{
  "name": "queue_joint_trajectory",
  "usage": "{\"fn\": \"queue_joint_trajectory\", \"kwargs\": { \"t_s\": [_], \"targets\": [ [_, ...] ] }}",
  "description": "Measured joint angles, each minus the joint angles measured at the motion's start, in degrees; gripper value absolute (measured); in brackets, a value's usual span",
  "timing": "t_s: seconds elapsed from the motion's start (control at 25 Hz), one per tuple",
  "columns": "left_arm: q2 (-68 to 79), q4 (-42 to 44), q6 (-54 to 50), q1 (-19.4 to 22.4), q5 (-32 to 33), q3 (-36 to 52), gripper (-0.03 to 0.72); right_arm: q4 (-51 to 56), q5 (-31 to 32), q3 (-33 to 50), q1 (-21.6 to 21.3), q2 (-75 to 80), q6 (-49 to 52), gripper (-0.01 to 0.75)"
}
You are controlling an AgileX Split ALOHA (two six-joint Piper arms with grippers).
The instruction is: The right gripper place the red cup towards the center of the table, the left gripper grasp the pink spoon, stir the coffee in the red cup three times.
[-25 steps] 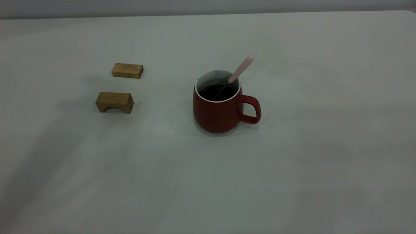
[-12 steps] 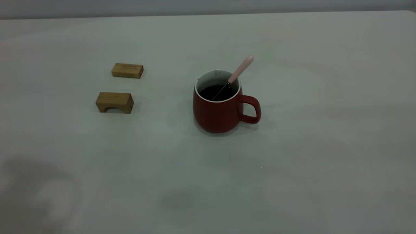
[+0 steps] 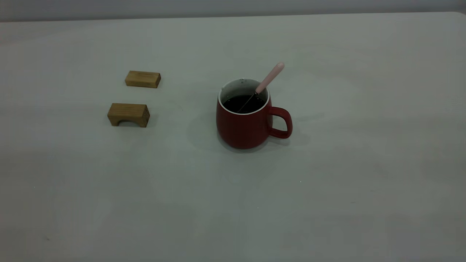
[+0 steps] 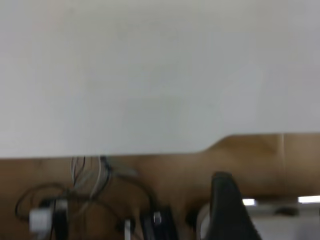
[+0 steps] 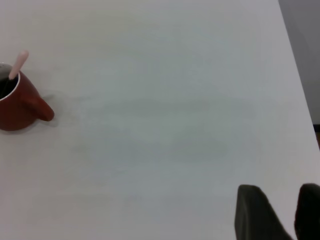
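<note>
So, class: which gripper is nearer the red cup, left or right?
Probably right. The right gripper hangs over the table with the red cup in its view, well off. The left gripper sits back at the table's edge, cup out of its view.

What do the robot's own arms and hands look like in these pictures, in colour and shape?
Little of them shows. The exterior view has no arm in it. Of the left hand, only a black tapered piece with a rounded tip is visible. The right hand shows two matte black fingers, broad and blunt-ended. No markings or cables show on either.
</note>
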Motion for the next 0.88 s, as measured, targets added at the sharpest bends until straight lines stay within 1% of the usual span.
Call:
{"fn": "queue_joint_trajectory", "kwargs": {
  "t_s": [0.2, 0.44, 0.68, 0.88],
  "targets": [
    [-9.6, 0.0, 0.0, 0.0, -0.3, 1.2, 0.504, 0.0, 0.0, 0.0, 0.0, 0.0, 0.0, 0.237],
    [-17.4, 0.0, 0.3, 0.0, 0.2, 2.1, 0.504, 0.0, 0.0, 0.0, 0.0, 0.0, 0.0, 0.237],
    [-21.8, 0.0, 1.7, 0.0, 0.6, 2.1, 0.504, 0.0, 0.0, 0.0, 0.0, 0.0, 0.0, 0.237],
    [-22.0, 0.0, 2.2, 0.0, 0.8, 2.1, 0.504, 0.0, 0.0, 0.0, 0.0, 0.0, 0.0, 0.237]
  ]
}}
